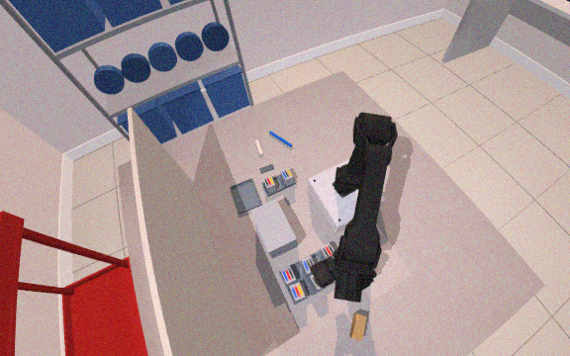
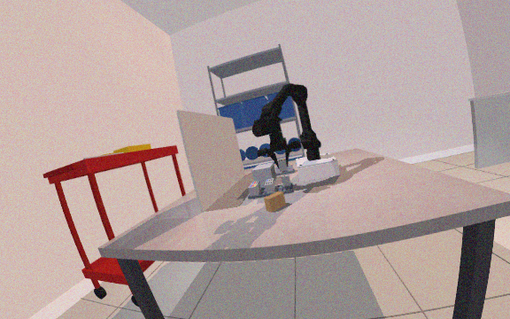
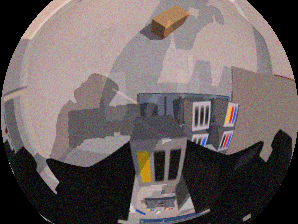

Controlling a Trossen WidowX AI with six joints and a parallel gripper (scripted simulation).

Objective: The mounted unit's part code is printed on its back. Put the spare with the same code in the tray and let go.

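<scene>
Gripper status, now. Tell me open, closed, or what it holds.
Gripper: closed on one of the spare units, the grey one with a yellow stripe on its label, lifted a little above the other spares.

Pincer [image 3: 158, 163] clamps a grey spare [image 3: 160, 156]; tan block [image 3: 169, 22] lies beyond

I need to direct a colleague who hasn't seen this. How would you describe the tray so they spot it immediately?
Start at the tall beige panel standing on the table. Beside it lies a pale grey block; the tray sits at that block's shelf-side end. It is a shallow, dark grey open box, unlike the striped parts next to it.
</scene>
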